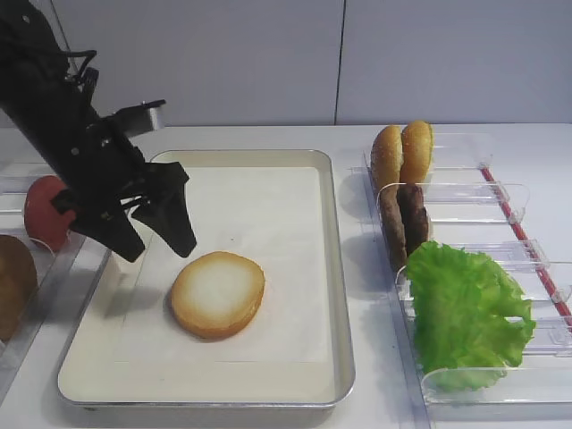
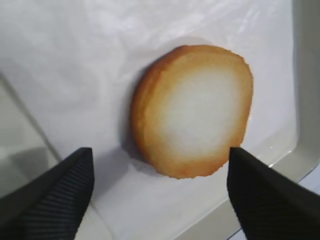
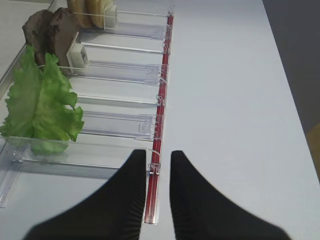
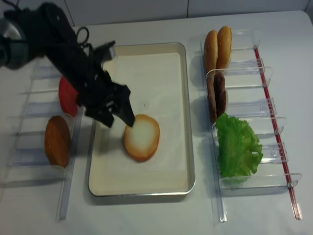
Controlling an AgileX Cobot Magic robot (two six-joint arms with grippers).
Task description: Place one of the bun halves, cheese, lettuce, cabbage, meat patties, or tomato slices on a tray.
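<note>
A bun half (image 1: 217,293) lies flat on the tray's (image 1: 343,295) white paper liner, pale cream face up with a golden-brown rim. My left gripper (image 1: 156,245) hangs just up and left of it, open, with nothing between its fingers. In the left wrist view the bun half (image 2: 195,112) sits just beyond the widely spread black fingertips (image 2: 82,165), free of both. My right gripper (image 3: 157,154) is shut and empty, in front of the right-hand racks. Cheese and cabbage are out of view.
Clear plastic racks on the right hold two bun halves (image 1: 402,152), dark meat patties (image 1: 407,219) and a frilly lettuce leaf (image 1: 465,313). Racks on the left hold a red tomato slice (image 1: 45,210) and a brown bun (image 4: 57,140). The tray has a raised rim (image 4: 190,147).
</note>
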